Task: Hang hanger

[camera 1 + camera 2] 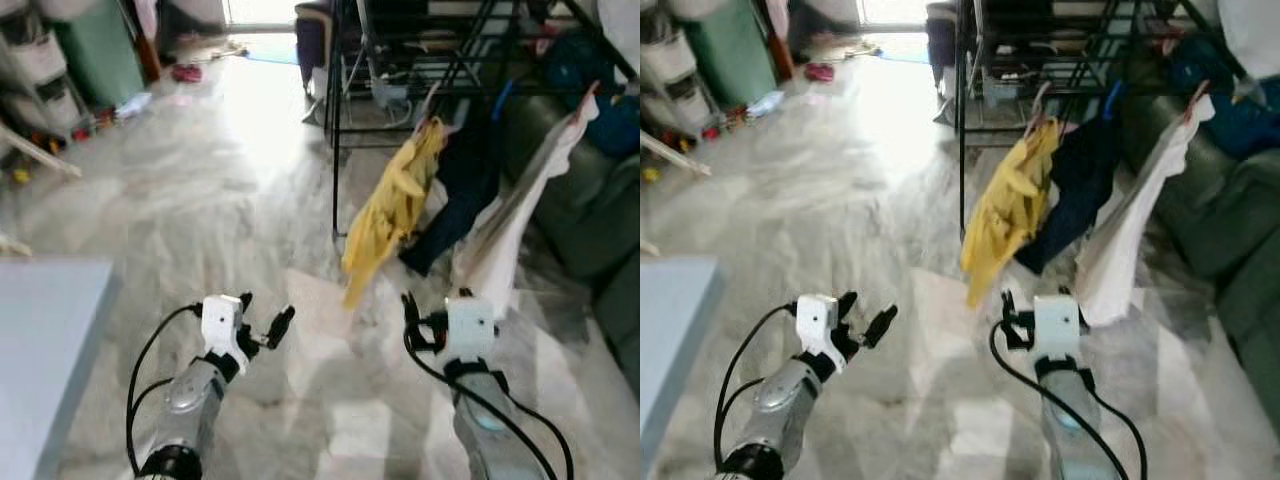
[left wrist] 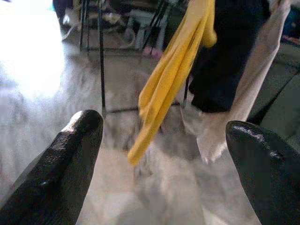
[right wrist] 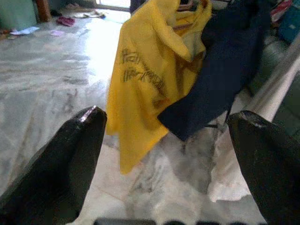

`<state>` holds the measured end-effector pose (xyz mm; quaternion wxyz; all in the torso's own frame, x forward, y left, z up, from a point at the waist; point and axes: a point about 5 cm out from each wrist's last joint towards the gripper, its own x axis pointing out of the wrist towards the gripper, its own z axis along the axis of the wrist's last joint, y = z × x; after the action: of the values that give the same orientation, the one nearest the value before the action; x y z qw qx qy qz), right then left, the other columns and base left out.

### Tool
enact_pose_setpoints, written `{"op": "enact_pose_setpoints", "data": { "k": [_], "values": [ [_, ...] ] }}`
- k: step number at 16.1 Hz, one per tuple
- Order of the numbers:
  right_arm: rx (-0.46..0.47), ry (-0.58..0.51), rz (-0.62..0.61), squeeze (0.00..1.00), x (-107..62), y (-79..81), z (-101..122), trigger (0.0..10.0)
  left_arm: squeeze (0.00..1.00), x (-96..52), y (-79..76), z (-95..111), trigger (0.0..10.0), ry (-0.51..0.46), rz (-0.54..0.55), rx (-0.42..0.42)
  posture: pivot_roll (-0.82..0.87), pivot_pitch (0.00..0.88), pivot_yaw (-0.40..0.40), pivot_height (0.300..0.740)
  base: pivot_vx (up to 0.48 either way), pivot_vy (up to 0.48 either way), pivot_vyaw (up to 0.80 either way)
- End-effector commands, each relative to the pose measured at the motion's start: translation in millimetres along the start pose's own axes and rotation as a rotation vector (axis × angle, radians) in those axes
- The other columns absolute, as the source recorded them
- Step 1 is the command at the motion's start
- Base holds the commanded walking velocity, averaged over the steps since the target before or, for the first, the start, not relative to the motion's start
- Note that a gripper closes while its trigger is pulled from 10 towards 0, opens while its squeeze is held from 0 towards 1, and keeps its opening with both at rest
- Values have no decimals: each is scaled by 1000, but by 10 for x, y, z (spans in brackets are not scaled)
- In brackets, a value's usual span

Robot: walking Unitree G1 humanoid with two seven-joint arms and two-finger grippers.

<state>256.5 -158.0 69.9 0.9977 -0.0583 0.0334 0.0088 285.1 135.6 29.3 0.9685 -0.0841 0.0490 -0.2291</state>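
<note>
Hung garments (image 1: 400, 205) block rack (image 1: 335, 120); floor (image 1: 200, 200) open.

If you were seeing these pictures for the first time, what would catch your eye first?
The yellow garment hanging from the black rack, ahead and slightly right, stands out, with a dark navy garment and a white one beside it. Below, the left gripper and right gripper are raised, open and empty, over the marble floor.

Hanger hooks blurred; white garment (image 1: 520, 215) top in view, below upper edge.
</note>
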Motion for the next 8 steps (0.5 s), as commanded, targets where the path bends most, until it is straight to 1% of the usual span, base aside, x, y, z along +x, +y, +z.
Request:
{"op": "enact_pose_setpoints", "data": {
  "k": [1, 2, 5, 6, 8],
  "values": [
    [-18, -1, -20, 0, -22, -93, -6, 10000, 0, 39, -91, -19, 10000, 3, -25, -8, -202, 81, 19, 740, 409, 0, 0],
    [-26, -8, -14, 0, -26, -85, 6, 10000, 0, 51, -97, -3, 10000, -1, -30, -5, -202, 81, 19, 740, 416, 0, 0],
    [-27, -8, -20, 0, -8, -101, 8, 10000, 0, 86, -109, 26, 10000, -9, -33, -4, -203, 84, 18, 740, 415, 0, 654],
    [-27, -8, -20, 0, -1, -103, 9, 10000, 0, 92, -108, 31, 10000, -9, -32, -2, -203, 84, 18, 740, 405, 0, 406],
    [-27, -9, -23, 0, 5, -117, 12, 10000, 0, 93, -107, 31, 10000, -9, -32, 0, -202, 75, 20, 740, 403, 0, 0]
  ]
}}
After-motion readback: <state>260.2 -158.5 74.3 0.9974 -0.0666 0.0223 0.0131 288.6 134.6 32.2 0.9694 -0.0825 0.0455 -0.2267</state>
